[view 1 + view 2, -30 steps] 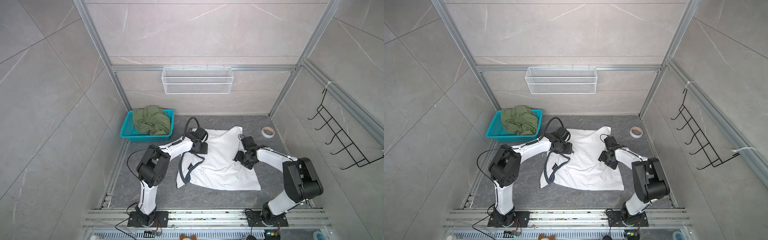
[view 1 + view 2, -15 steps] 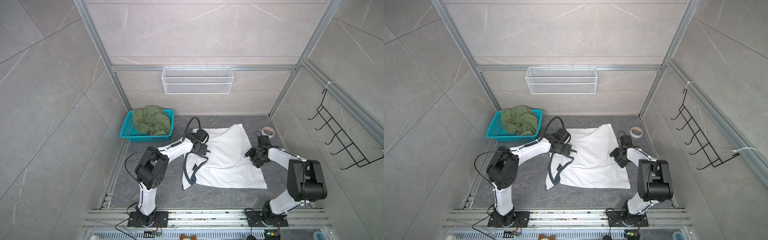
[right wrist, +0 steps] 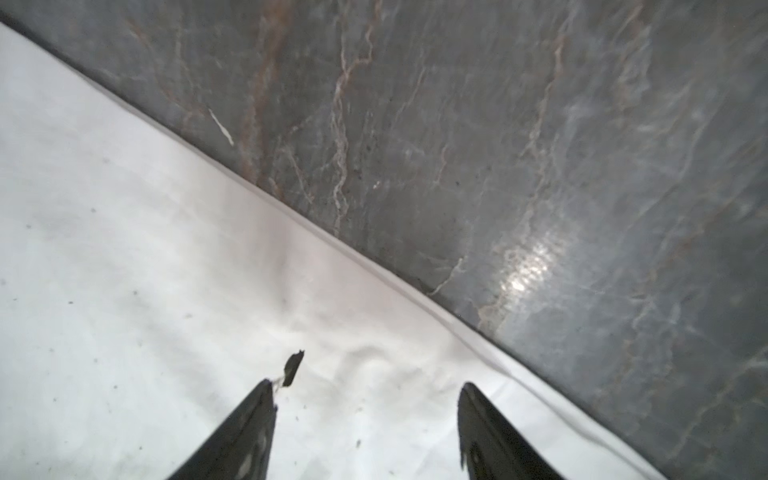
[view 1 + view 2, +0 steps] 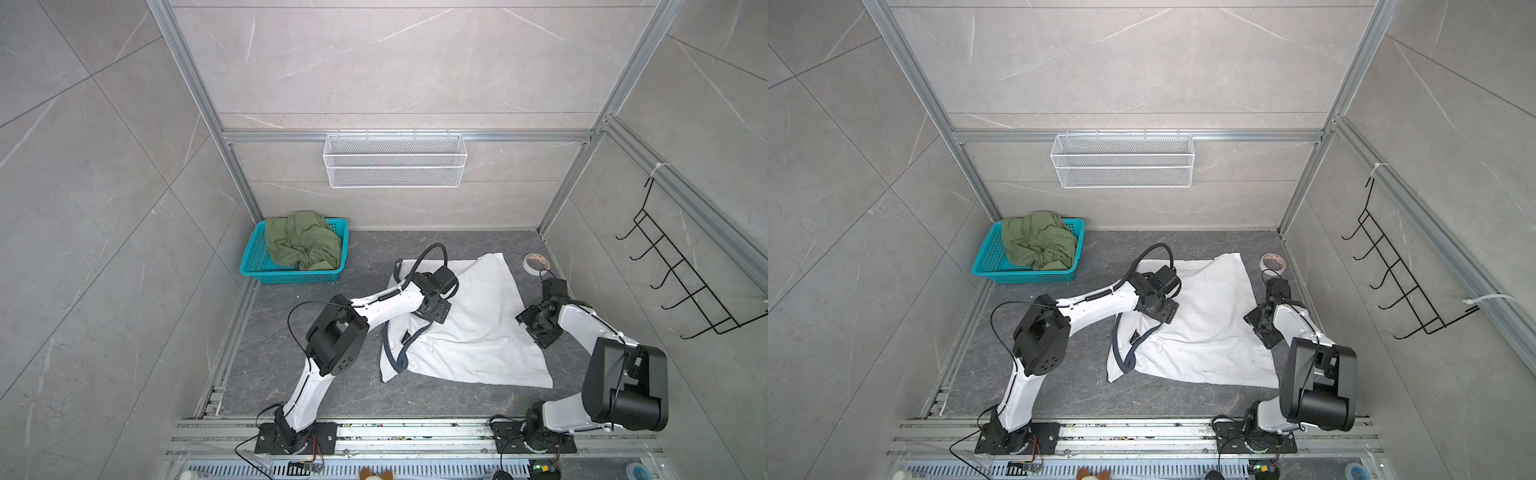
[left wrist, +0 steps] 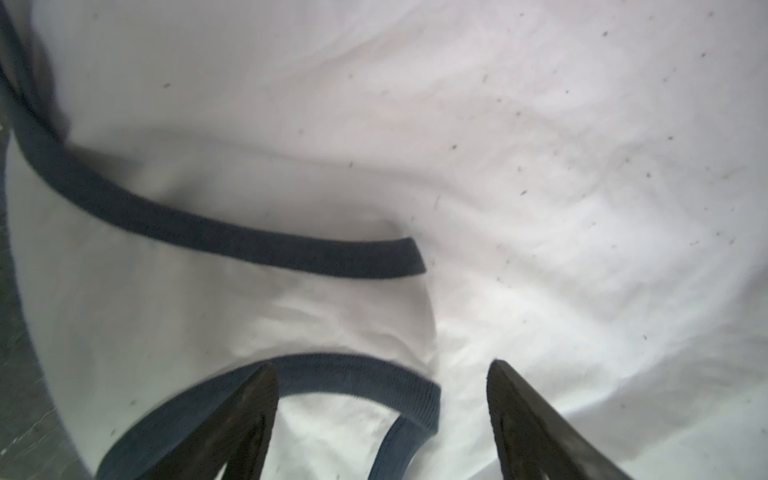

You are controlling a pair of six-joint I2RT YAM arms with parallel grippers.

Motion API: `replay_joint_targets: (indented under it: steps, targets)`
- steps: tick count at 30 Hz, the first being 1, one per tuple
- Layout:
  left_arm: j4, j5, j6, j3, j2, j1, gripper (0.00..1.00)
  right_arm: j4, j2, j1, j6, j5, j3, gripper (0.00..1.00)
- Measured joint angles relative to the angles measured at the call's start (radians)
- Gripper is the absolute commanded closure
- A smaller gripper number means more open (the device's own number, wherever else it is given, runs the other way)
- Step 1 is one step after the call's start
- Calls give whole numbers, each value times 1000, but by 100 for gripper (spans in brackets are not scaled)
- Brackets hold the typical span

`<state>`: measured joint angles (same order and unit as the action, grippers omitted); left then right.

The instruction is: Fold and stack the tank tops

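The white tank top (image 4: 478,332) (image 4: 1204,332) with dark trim lies spread on the dark floor, its straps (image 5: 249,245) bunched at its left side. My left gripper (image 4: 435,319) (image 4: 1163,313) (image 5: 380,365) hovers open over a looped strap, gripping nothing. At the top's right edge my right gripper (image 4: 537,329) (image 4: 1262,328) (image 3: 366,383) stands open just above the cloth (image 3: 124,291), with a small dark scrap (image 3: 293,368) clinging to one fingertip. The olive green tank top (image 4: 301,243) (image 4: 1038,241) lies crumpled in the teal basket (image 4: 291,276) (image 4: 1021,275).
A tape roll (image 4: 537,262) (image 4: 1273,262) sits at the back right, close to the right arm. A white wire basket (image 4: 395,160) hangs on the back wall and a black hook rack (image 4: 681,291) on the right wall. Bare floor (image 3: 498,145) borders the top's right edge.
My right gripper has slid rightward across the white tank top to its right edge. The cloth now lies flatter and further right. The left arm has also moved rightward.
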<state>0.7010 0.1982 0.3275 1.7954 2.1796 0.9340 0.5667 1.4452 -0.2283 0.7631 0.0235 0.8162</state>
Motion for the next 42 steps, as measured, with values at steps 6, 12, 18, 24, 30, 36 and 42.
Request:
replay_joint_targets:
  steps: [6, 12, 18, 24, 30, 36, 42]
  targets:
    - [61, 44, 1, 56, 58, 29, 38, 5, -55, 89, -23, 8, 0, 29]
    - [91, 47, 1, 63, 79, 27, 55, -5, -38, 217, -22, 2, 0, 29]
    - [108, 55, 6, 65, 101, 18, 83, -37, 55, 225, -14, -12, 0, 29]
    - [76, 90, 15, 0, 55, -31, 97, -39, 106, 225, -11, -2, 8, 29]
    - [21, 114, 41, -179, -160, -256, 100, -36, 123, 225, -6, 34, 36, 29]
    - [-14, 181, 108, -224, -300, -528, 76, -19, 127, 225, -6, 56, 37, 29]
    - [3, 222, 161, -280, -318, -531, 39, -16, 127, 225, -7, 67, 37, 29]
